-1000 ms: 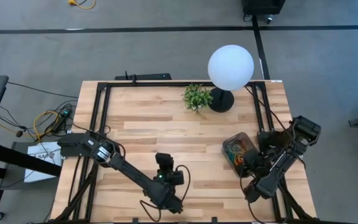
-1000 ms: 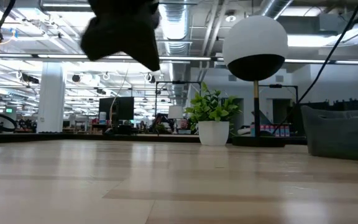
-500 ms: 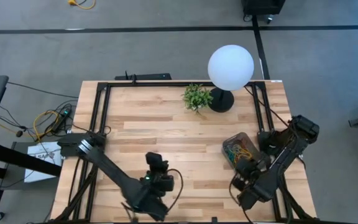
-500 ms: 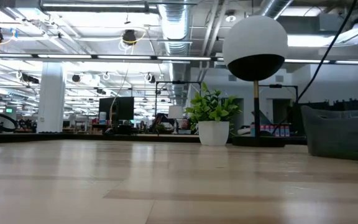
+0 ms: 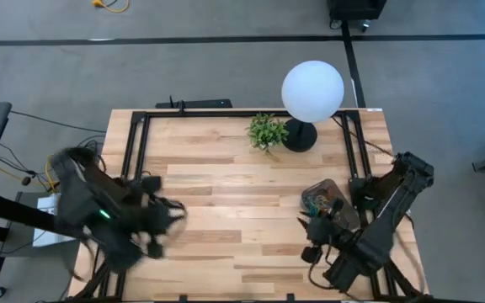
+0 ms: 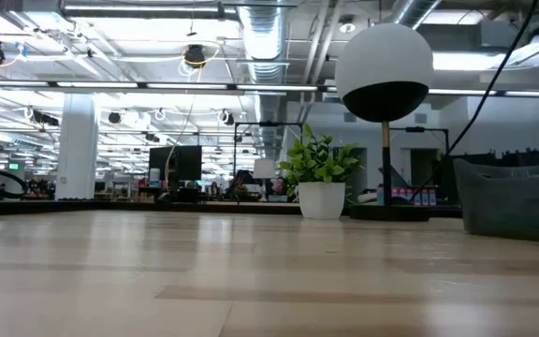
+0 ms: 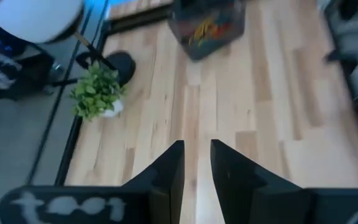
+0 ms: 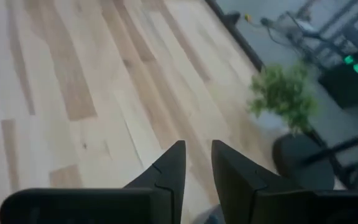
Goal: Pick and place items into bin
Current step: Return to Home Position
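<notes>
The bin (image 5: 327, 202) stands on the table's right half, and its dark wall (image 6: 513, 198) shows in the low view. The items (image 7: 205, 28), coloured rubber-band loops, lie in a tangle inside it. My left gripper (image 7: 196, 167) is open with a narrow gap and nothing between its fingers. It hangs high over the table's left edge (image 5: 171, 217) and points toward the bin. My right gripper (image 8: 196, 163) is also open with a narrow, bare gap. It hangs above the table just near-left of the bin (image 5: 310, 237).
A small potted plant (image 5: 267, 131) and a black round lamp base (image 5: 300, 136) under a white globe (image 5: 312, 91) stand at the far edge. A black frame (image 5: 133, 143) runs along the table's left, right and far sides. Bare wood lies between the arms.
My left gripper has risen out of the low view and swung from the table's near middle toward its left edge, tipping from steeply downward to a shallower slant. My right gripper has lifted from over the bin's near end, moved a little toward the left and near edge, and rolled.
</notes>
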Action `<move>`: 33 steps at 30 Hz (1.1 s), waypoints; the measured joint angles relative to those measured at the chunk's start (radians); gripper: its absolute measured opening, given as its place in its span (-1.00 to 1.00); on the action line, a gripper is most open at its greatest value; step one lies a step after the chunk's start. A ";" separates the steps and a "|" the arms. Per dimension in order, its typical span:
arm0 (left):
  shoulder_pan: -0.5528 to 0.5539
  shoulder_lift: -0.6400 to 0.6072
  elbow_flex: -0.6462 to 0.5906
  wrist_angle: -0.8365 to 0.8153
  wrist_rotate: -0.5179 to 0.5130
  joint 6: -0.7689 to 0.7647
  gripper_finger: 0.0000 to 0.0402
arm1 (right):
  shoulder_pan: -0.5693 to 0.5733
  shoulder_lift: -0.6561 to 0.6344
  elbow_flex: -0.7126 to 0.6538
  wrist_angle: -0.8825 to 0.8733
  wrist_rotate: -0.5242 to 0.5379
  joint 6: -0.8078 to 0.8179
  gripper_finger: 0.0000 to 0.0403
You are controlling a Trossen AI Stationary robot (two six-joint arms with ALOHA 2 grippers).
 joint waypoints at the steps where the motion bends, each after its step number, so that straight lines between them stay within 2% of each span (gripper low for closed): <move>1: -0.010 -0.043 0.000 0.000 -0.001 -0.004 -0.65 | 0.001 -0.024 0.011 0.005 0.010 -0.028 -0.65; 5: -0.049 -0.212 0.000 -0.001 0.016 -0.109 -0.65 | 0.024 -0.199 0.008 0.048 0.020 -0.029 -0.65; 8: -0.095 -0.310 -0.030 0.001 0.014 -0.144 -0.65 | 0.052 -0.340 -0.047 0.116 0.034 -0.027 -0.65; 11: -0.145 -0.403 -0.143 0.001 -0.041 -0.176 -0.65 | 0.067 -0.481 -0.174 0.287 0.074 -0.144 -0.65; 14: -0.191 -0.499 -0.339 0.021 -0.164 -0.263 -0.65 | 0.058 -0.606 -0.379 0.601 0.064 -0.341 -0.65; 16: -0.212 -0.558 -0.512 0.090 -0.231 -0.316 -0.65 | 0.028 -0.669 -0.528 0.864 -0.009 -0.511 -0.65; 18: -0.220 -0.609 -0.697 0.221 -0.266 -0.326 -0.65 | -0.022 -0.719 -0.682 1.165 -0.164 -0.711 -0.65; 21: -0.215 -0.669 -0.972 0.510 -0.308 -0.250 -0.65 | -0.123 -0.766 -0.885 1.610 -0.513 -1.006 -0.65; 23: -0.204 -0.718 -1.115 0.714 -0.330 -0.173 -0.65 | -0.206 -0.785 -0.977 1.794 -0.725 -1.091 -0.65; 24: -0.195 -0.746 -1.170 0.803 -0.324 -0.133 -0.65 | -0.243 -0.799 -1.008 1.816 -0.796 -1.085 -0.65; 26: -0.175 -0.806 -1.266 0.954 -0.258 -0.073 -0.65 | -0.304 -0.839 -1.054 1.808 -0.858 -1.014 -0.65; 29: -0.151 -0.909 -1.373 1.158 -0.164 0.045 -0.65 | -0.351 -0.897 -1.098 1.813 -0.860 -0.958 -0.65; 33: -0.147 -1.075 -1.446 1.271 -0.107 0.206 -0.65 | -0.361 -0.967 -1.125 1.811 -0.861 -0.966 -0.65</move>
